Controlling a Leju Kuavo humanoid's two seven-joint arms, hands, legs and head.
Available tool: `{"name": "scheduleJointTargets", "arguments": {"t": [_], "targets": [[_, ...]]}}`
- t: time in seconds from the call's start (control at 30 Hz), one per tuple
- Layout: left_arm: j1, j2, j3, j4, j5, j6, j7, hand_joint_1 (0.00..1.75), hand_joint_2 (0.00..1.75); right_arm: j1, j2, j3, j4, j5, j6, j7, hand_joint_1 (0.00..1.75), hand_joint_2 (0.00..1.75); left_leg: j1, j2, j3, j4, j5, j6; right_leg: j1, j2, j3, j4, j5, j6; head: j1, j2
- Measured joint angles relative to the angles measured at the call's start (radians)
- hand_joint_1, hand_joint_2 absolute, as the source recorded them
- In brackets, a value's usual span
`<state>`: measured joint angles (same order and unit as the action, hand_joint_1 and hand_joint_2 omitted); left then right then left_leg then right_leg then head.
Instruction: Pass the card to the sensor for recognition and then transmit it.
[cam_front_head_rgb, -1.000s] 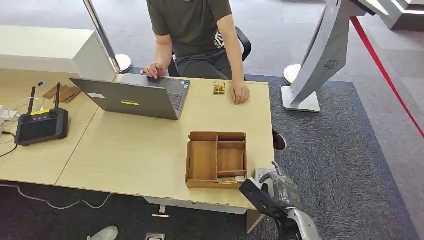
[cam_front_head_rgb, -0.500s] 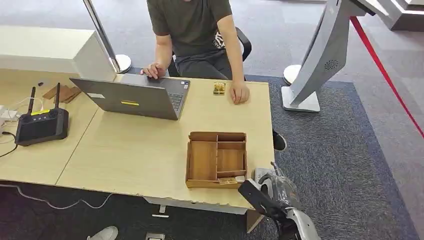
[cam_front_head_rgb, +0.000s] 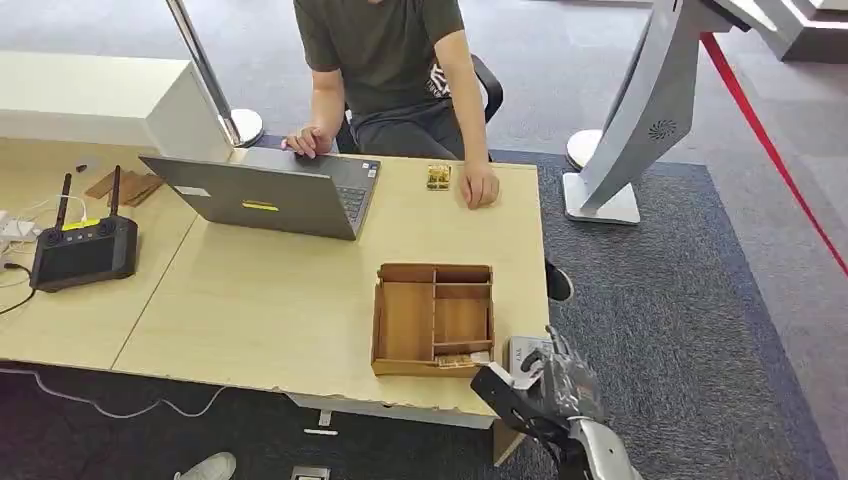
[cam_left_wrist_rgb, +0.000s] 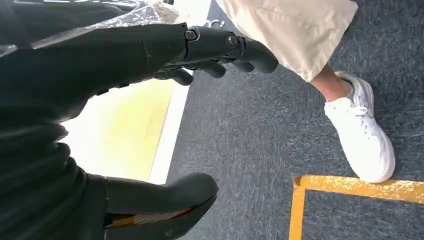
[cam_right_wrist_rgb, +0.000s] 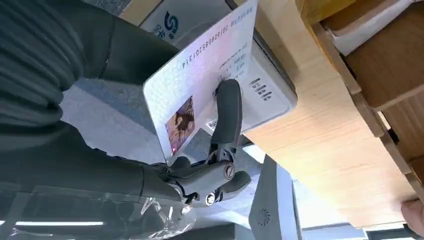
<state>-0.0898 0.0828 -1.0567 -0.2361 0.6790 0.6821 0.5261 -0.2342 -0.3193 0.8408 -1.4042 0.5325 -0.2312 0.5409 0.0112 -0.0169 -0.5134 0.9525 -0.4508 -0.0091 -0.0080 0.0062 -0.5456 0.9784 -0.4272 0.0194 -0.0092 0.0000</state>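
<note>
Right wrist view: right hand, having drawn nearer over the last second, pinches the card just over the sensor at the tabletop edge, so recognition appears imminent.

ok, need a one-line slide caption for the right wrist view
Right hand holds the card over the grey sensor at the wooden table edge.

Our right hand has dropped slightly and shifted toward the table's near corner, carrying the card closer over the sensor, more of which now shows.
</note>
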Motion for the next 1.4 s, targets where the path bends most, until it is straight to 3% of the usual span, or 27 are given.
{"name": "scheduleJointTargets", "arguments": {"t": [0.23,0.4,0.77,0.83,0.87,0.9,0.93,1.0,1.17,1.4], "targets": [[0.0,0.0,0.0,-0.003,0.007,0.008,0.0,0.0,1.75,-0.001,0.003,0.0,0.005,0.027,0.009,0.003,1.75,1.75,0.0,0.0,0.0,0.0,0.0,0.0,0.0,0.0,0.0,0.0,0.0,0.0,0.0,0.0],[0.0,0.0,-0.001,-0.004,0.003,0.013,-0.006,0.0,1.75,-0.001,0.005,-0.009,-0.022,0.11,-0.06,-0.008,1.75,1.75,0.0,0.0,0.0,0.0,0.0,0.0,0.0,0.0,0.0,0.0,0.0,0.0,0.0,0.0],[0.0,0.0,-0.001,-0.005,0.0,0.014,-0.006,0.0,1.75,0.001,0.005,-0.024,-0.071,0.117,-0.06,-0.006,1.75,1.75,0.0,0.0,0.0,0.0,0.0,0.0,0.0,0.0,0.0,0.0,0.0,0.0,0.0,0.0],[0.001,0.0,-0.002,-0.005,-0.02,0.012,-0.031,0.0,1.75,-0.007,0.008,-0.023,-0.082,0.175,-0.065,-0.04,1.75,1.75,0.0,0.0,-0.002,0.0,0.0,0.0,0.0,0.0,0.001,0.002,0.0,0.0,0.001,0.0],[0.002,0.0,-0.007,-0.005,-0.041,0.008,-0.058,0.0,1.75,-0.034,0.015,-0.014,-0.106,0.243,-0.052,-0.062,1.75,1.75,0.0,0.001,-0.004,0.0,0.0,0.0,-0.001,0.0,-0.001,0.003,0.001,0.0,0.0,0.0],[0.0,0.0,-0.012,-0.005,-0.061,0.001,-0.082,0.0,1.75,-0.091,0.032,0.0,-0.139,0.297,0.006,-0.056,1.75,1.75,-0.001,0.005,-0.005,0.0,0.001,-0.002,-0.001,0.003,-0.005,0.004,0.004,-0.003,0.0,0.0],[-0.006,0.001,-0.019,-0.005,-0.073,-0.004,-0.1,0.0,1.75,-0.164,0.061,0.019,-0.174,0.33,0.07,-0.038,1.75,1.75,-0.001,0.01,-0.004,0.0,0.002,-0.003,-0.001,0.007,-0.008,0.004,0.006,-0.004,-0.001,0.0],[-0.019,0.002,-0.032,-0.005,-0.085,-0.007,-0.112,0.0,1.75,-0.269,0.103,0.047,-0.209,0.343,0.132,-0.024,1.75,1.75,0.0,0.011,-0.003,0.0,0.005,-0.002,0.0,0.007,-0.007,0.003,0.006,-0.004,0.0,0.0],[-0.025,0.001,-0.059,-0.004,-0.125,-0.007,-0.114,0.0,1.75,-0.397,0.197,0.105,-0.201,0.339,0.155,-0.033,1.75,1.75,0.001,0.005,-0.004,0.0,0.007,-0.003,0.001,0.002,-0.006,0.004,0.006,-0.005,0.0,0.0],[-0.058,-0.001,-0.102,-0.004,-0.182,-0.021,-0.064,0.0,1.75,-0.5,0.254,0.154,-0.177,0.33,0.212,0.008,1.75,1.75,0.001,0.004,-0.005,0.0,0.007,-0.003,0.001,0.002,-0.006,0.004,0.006,-0.004,0.0,0.0]]}}
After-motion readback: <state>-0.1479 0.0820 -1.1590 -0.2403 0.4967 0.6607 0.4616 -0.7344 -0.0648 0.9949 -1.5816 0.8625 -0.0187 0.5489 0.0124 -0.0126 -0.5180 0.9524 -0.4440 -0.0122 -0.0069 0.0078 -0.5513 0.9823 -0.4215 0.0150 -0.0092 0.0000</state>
